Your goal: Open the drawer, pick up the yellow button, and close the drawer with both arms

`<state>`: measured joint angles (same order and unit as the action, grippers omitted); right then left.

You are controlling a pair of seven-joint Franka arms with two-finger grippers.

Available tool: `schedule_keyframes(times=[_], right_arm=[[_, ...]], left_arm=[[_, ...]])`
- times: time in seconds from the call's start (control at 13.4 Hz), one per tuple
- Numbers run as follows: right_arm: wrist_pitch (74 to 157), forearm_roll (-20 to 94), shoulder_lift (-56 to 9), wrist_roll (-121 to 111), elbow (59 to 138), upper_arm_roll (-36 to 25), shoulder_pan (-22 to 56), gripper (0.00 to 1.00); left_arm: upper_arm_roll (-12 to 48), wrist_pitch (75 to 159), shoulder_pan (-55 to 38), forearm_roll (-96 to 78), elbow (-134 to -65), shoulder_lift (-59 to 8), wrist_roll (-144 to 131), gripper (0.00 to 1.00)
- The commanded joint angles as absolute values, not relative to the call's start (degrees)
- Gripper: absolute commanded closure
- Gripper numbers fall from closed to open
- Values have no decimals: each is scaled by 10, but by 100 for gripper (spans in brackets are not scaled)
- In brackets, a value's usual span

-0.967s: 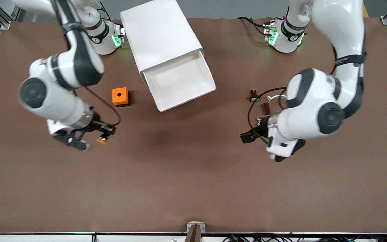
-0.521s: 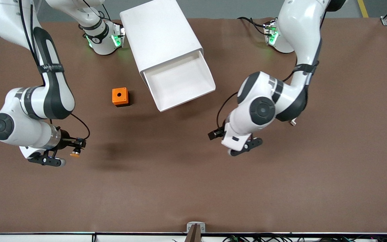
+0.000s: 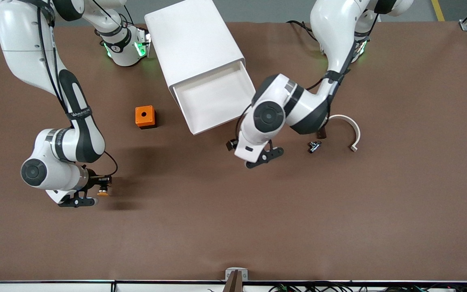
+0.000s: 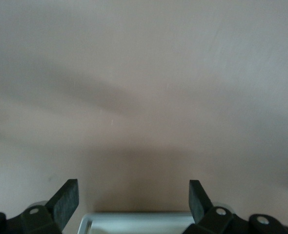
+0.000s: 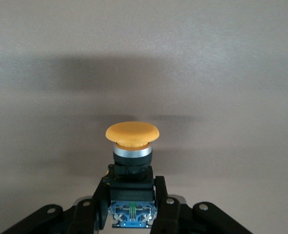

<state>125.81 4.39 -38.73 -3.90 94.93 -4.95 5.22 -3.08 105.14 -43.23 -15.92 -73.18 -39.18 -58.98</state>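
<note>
The white cabinet [image 3: 195,40] stands at the back with its highest drawer [image 3: 217,97] pulled open, and the tray looks empty. My right gripper [image 3: 100,187] is shut on the button [image 3: 103,192], low over bare table toward the right arm's end. In the right wrist view the button's orange cap [image 5: 132,132] points away from the gripper [image 5: 132,202], whose fingers clamp its black body. My left gripper [image 3: 231,144] is open and empty over the table just in front of the drawer's slanted lip. Its fingers [image 4: 66,201] show spread over bare brown table.
An orange square box with a round hole [image 3: 144,117] sits beside the drawer toward the right arm's end. A white curved strip [image 3: 349,129] and a small black piece [image 3: 313,146] lie toward the left arm's end, close to the left arm's elbow.
My left arm has swung from its own end of the table over to the drawer's front. My right gripper carried the button away from the orange box and lower over the table.
</note>
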Motion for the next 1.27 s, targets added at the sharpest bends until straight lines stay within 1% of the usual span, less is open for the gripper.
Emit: schedule_keyframes(times=[0.0, 0.07, 0.15, 0.22, 0.3, 0.37, 0.45, 0.6, 0.67, 0.89, 1.12, 1.19], right_arm=[[1265, 45, -399, -47, 939, -39, 46, 96], [1266, 45, -400, -45, 938, -39, 47, 87], [1266, 44, -402, -43, 936, -39, 47, 74], [1266, 44, -402, -43, 936, -39, 47, 59], [1266, 45, -402, -42, 936, -39, 47, 43], [1266, 46, -401, -42, 935, -39, 47, 20], [1265, 46, -399, -45, 935, -39, 43, 0], [1264, 45, -392, -48, 934, -38, 47, 0], [1263, 44, -382, -48, 933, -37, 48, 0], [1259, 43, -327, -47, 937, -37, 47, 0], [1256, 45, -270, -10, 940, -37, 49, 0], [1257, 45, -253, 0, 940, -37, 49, 0]], left_arm=[[-34, 1011, -467, -153, -736, -380, -624, 1], [-33, 1006, -481, -154, -734, -375, -632, 1], [-33, 1006, -495, -154, -734, -374, -648, 1], [-29, 1006, -505, -154, -735, -374, -669, 1], [-25, 1006, -517, -154, -735, -374, -686, 1], [-20, 1006, -525, -154, -736, -374, -694, 1], [-6, 1005, -526, -157, -736, -374, -694, 1], [14, 1001, -526, -184, -737, -375, -704, 1], [19, 979, -527, -192, -737, -375, -706, 1], [46, 953, -527, -194, -737, -375, -714, 1], [47, 948, -528, -195, -737, -378, -710, 0], [58, 948, -528, -195, -737, -379, -710, 0]])
